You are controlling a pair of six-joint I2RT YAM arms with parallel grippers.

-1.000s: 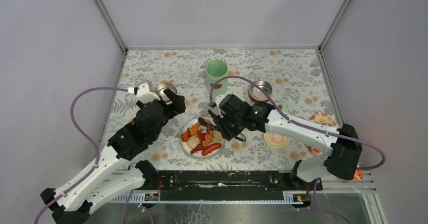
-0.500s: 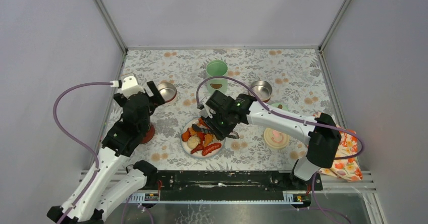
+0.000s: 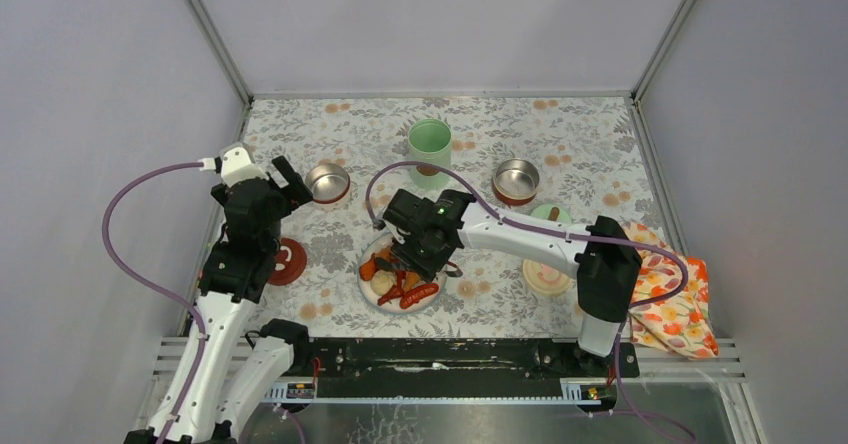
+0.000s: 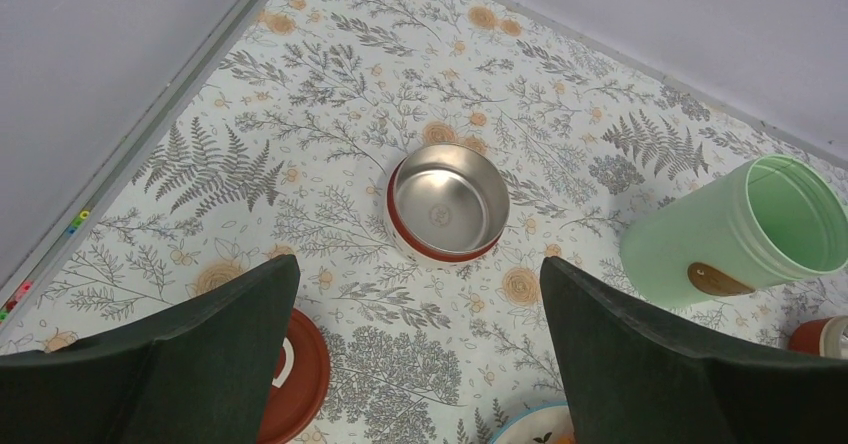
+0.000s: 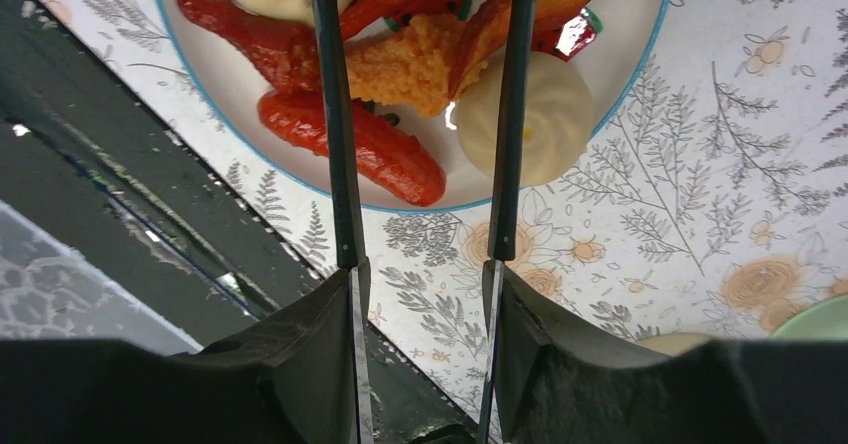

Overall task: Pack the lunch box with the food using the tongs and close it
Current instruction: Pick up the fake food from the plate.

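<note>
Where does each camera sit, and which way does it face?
Top: above and behind, looking down on the table; both arms show.
Left wrist: looks forward and down at bowl and jar; own fingers frame it.
Right wrist: looks down at plate; own fingers pinch tongs.
Top and left wrist share bowl and jar.

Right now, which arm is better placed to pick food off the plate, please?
Right. The right gripper holds the tongs, straddling an orange fried chunk on the plate; the left gripper hangs open, empty, beside a steel bowl.
</note>
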